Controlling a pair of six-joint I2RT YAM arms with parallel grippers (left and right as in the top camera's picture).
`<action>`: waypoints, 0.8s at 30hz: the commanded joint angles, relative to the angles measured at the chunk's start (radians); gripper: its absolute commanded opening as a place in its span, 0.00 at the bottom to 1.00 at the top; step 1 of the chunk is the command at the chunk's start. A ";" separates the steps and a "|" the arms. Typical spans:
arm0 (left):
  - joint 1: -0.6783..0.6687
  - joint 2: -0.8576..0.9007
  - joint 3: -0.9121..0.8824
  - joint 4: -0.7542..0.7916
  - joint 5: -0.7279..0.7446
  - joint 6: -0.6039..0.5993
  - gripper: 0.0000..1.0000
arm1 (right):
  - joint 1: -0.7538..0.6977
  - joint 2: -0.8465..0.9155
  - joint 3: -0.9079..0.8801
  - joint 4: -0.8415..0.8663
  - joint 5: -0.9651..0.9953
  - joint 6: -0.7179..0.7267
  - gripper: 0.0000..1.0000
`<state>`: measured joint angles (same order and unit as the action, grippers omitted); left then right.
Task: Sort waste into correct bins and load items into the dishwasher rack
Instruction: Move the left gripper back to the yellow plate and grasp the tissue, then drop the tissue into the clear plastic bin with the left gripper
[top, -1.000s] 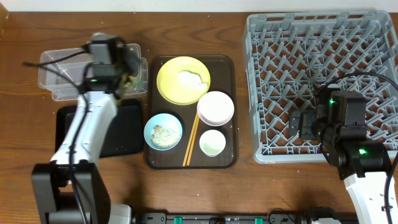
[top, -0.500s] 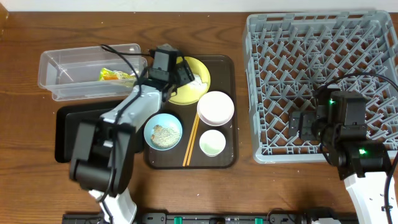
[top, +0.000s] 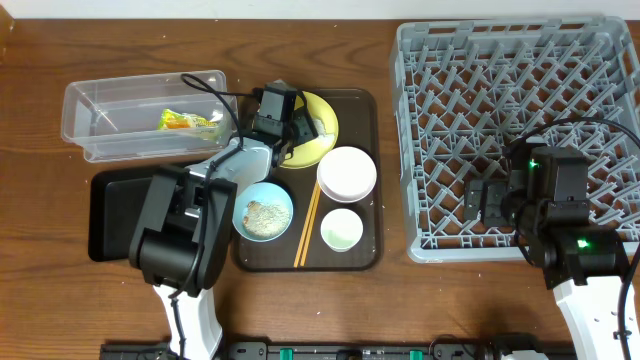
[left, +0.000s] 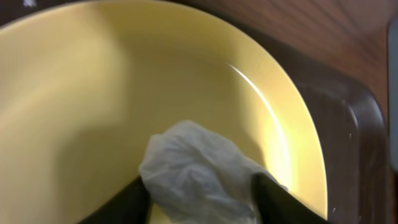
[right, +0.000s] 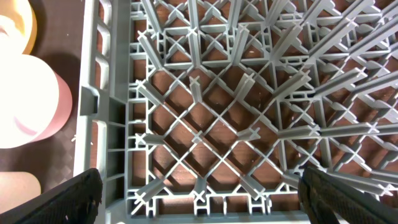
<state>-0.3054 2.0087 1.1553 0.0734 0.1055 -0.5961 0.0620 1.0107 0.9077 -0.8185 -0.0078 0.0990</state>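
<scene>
Left arm's stretched out forward, left gripper (left: 199, 202) pointing down at a slant, jaws partly spread. Right arm's tucked back, right gripper (right: 202, 199) facing down, jaws wide apart.

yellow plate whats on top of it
A crumpled white tissue lies on the yellow plate, between the fingers of the left gripper. In the overhead view that gripper covers part of the plate, so anything there is hidden.
</scene>
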 joint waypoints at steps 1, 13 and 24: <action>-0.006 0.018 0.006 0.004 0.000 0.016 0.28 | -0.005 -0.003 0.019 -0.002 -0.005 0.009 0.99; 0.052 -0.155 0.006 -0.121 -0.001 0.021 0.06 | -0.005 -0.003 0.019 -0.008 -0.004 0.009 0.99; 0.306 -0.365 0.006 -0.157 -0.013 0.020 0.07 | -0.005 -0.003 0.019 -0.008 -0.004 0.009 0.99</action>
<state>-0.0536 1.6367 1.1568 -0.0647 0.1047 -0.5819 0.0620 1.0107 0.9081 -0.8257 -0.0078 0.0990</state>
